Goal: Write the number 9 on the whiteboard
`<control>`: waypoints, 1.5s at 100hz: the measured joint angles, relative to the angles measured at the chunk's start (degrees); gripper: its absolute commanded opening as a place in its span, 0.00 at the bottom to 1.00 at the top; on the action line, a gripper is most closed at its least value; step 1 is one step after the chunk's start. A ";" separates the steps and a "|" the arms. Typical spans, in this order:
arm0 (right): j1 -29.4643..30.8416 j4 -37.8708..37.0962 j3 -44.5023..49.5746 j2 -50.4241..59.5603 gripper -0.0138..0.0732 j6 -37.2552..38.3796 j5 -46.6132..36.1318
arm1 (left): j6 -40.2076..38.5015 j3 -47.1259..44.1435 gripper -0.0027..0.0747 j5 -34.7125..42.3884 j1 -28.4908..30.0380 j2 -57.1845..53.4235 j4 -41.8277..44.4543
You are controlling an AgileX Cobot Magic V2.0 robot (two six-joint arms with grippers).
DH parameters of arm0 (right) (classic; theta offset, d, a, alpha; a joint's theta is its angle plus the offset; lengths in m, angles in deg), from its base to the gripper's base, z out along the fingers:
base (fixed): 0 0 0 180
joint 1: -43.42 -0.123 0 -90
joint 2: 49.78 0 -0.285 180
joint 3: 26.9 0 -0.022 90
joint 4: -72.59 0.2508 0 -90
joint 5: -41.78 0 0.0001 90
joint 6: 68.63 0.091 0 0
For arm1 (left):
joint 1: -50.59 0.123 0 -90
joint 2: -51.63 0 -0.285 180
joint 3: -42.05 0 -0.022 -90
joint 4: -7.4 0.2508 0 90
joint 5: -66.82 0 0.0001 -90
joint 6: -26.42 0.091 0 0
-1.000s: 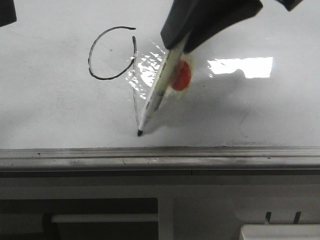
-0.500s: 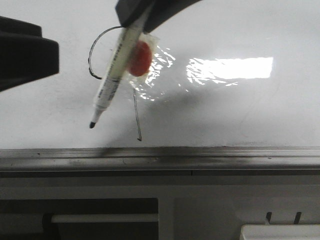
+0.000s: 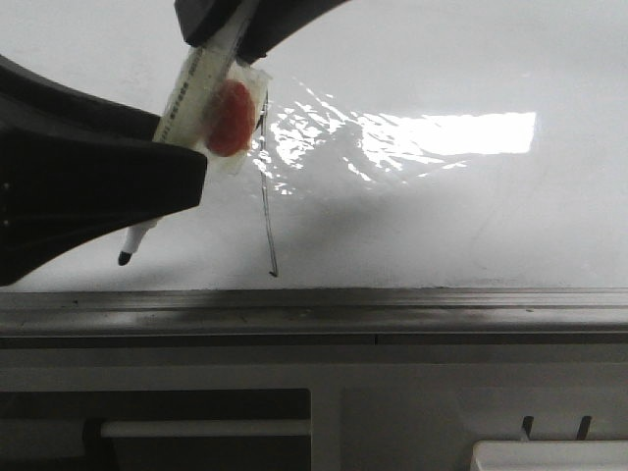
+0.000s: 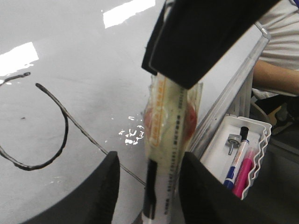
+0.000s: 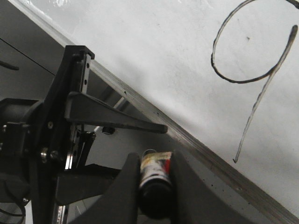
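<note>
The number 9 [image 4: 65, 130] is drawn in thin black line on the whiteboard [image 3: 442, 216]. In the front view only its tail [image 3: 267, 216] shows, and the loop is hidden behind my right gripper and its marker. Most of the figure shows in the right wrist view [image 5: 254, 112]. My right gripper [image 3: 235, 25] is shut on a white marker [image 3: 191, 88] with a red piece in clear wrap [image 3: 231, 118]. The marker's black tip [image 3: 125, 258] hangs above the board, off the line. My left gripper [image 4: 149, 186] is open, with the marker between its jaws.
A grey metal rail [image 3: 392, 309] runs along the board's near edge. A white tray [image 4: 233, 154] beside the rail holds a blue marker [image 4: 236, 156] and a pink one. A glare patch [image 3: 461, 132] lies on the board. A person's arm [image 4: 275, 79] shows beyond the tray.
My right gripper lifted the marker off the end of the 9's tail and carried it left. My left gripper came in from the left until its open jaws stood around the marker.
</note>
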 measured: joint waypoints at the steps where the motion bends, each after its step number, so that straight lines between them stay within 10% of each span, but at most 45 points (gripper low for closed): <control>1: 0.00 0.11 0.00 0.00 0.10 0.00 0.00 | 0.00 0.00 0.40 0.00 0.00 0.00 0.01; 19: 0.00 0.25 0.00 0.00 0.10 0.00 0.00 | -0.04 0.00 0.36 0.12 0.00 0.34 0.44; 39: 0.00 0.25 0.00 0.00 0.11 -0.12 -0.21 | -0.04 0.00 0.01 2.48 0.00 0.34 0.70; 69: 0.00 -0.35 -0.09 0.09 0.62 -2.75 -0.60 | -1.32 0.00 0.01 3.07 0.00 0.34 -2.62; 102: 0.00 -2.09 -0.09 0.09 0.63 -3.03 -1.45 | -1.71 0.00 0.01 -4.52 0.00 0.34 -36.06; 150: 0.00 -2.08 -0.09 0.09 0.63 -3.15 -0.45 | -1.71 0.00 0.01 -7.81 0.00 0.34 -45.54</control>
